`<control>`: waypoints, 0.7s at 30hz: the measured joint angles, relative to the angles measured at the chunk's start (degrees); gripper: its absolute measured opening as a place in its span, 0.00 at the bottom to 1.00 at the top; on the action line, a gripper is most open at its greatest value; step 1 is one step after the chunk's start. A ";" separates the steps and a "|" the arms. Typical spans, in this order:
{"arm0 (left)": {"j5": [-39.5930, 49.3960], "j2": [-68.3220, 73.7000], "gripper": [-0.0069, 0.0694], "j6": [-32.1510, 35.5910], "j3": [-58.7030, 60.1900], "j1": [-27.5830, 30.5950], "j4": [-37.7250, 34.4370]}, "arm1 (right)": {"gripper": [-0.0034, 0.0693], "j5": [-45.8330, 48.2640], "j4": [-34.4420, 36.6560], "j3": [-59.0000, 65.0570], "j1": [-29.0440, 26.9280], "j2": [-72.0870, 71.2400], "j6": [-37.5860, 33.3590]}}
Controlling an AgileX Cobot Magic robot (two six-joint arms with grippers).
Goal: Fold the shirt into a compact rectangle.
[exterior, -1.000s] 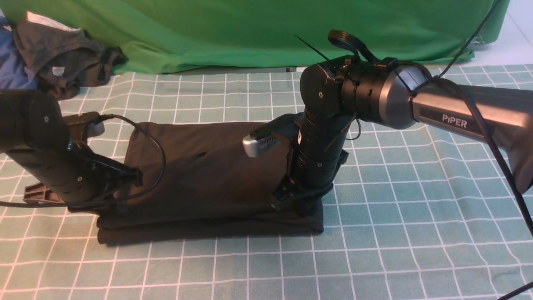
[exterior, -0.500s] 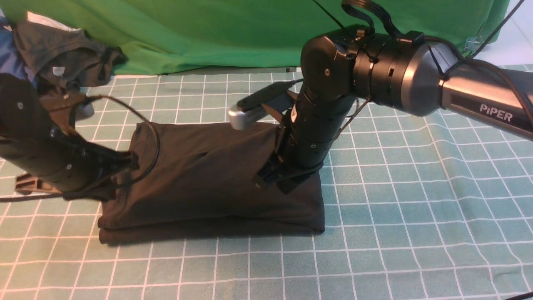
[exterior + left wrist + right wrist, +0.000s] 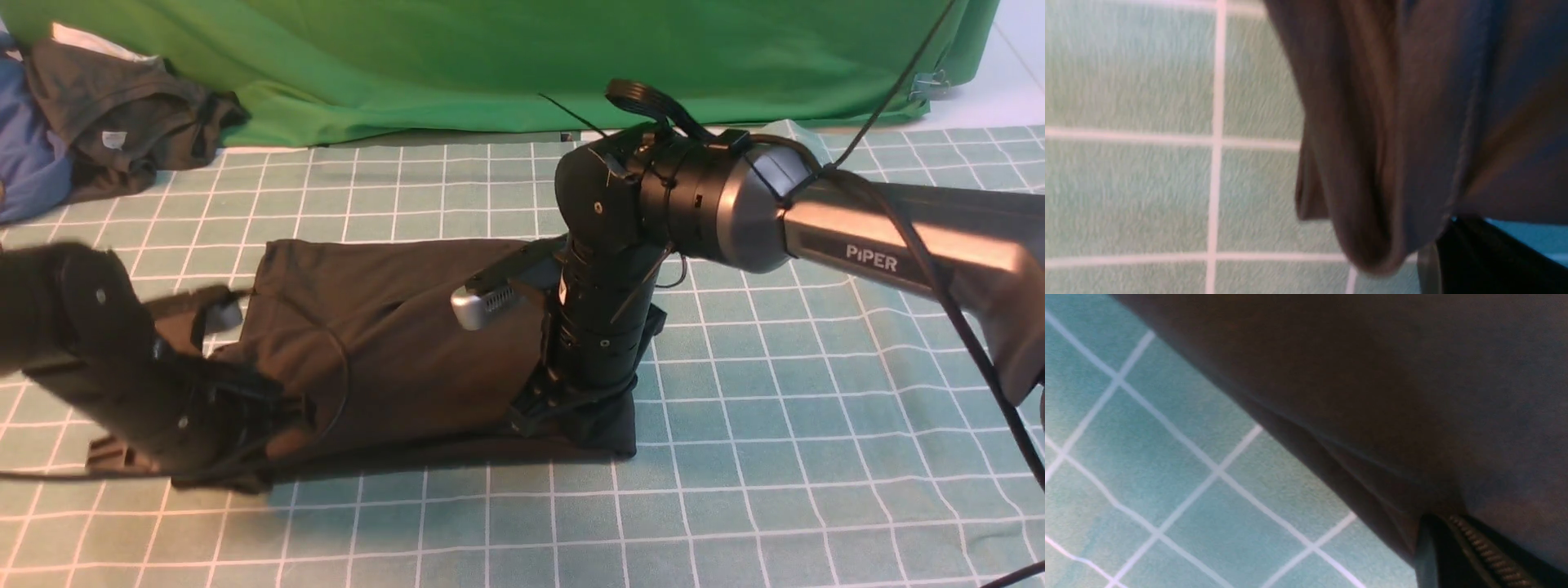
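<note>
The black shirt (image 3: 392, 327) lies folded in layers on the teal checked cloth, with no print showing. My left gripper (image 3: 282, 408) is shut on the top layer at the shirt's near left corner, low over the cloth. At the near right corner my right gripper (image 3: 535, 408) points down, shut on the fabric. In the left wrist view a bunched fold of shirt (image 3: 1380, 163) hangs from the left gripper (image 3: 1447, 228). The right wrist view shows taut shirt (image 3: 1372, 384) running into the right gripper (image 3: 1437, 526).
A dark grey garment (image 3: 122, 114) with a white tag and a blue garment (image 3: 28, 163) are heaped at the far left. A green backdrop (image 3: 490, 57) closes off the back. The teal checked cloth (image 3: 775, 449) covers the table around the shirt.
Both grippers rose, then came down and toward the near edge. The left arm dropped lower and nearer, pulling the left side with it.
</note>
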 joint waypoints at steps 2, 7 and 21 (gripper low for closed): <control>0.53 -1.19 0.11 0.13 0.49 0.00 0.12 | 0.08 0.66 -0.62 0.00 -0.07 -1.23 0.17; 2.44 -9.80 0.11 0.32 0.51 0.00 0.05 | 0.08 1.77 -2.62 0.00 -0.32 -8.99 0.60; 11.18 -57.23 0.11 1.24 0.56 0.00 0.20 | 0.08 -3.90 -13.32 0.00 -0.43 -45.86 4.85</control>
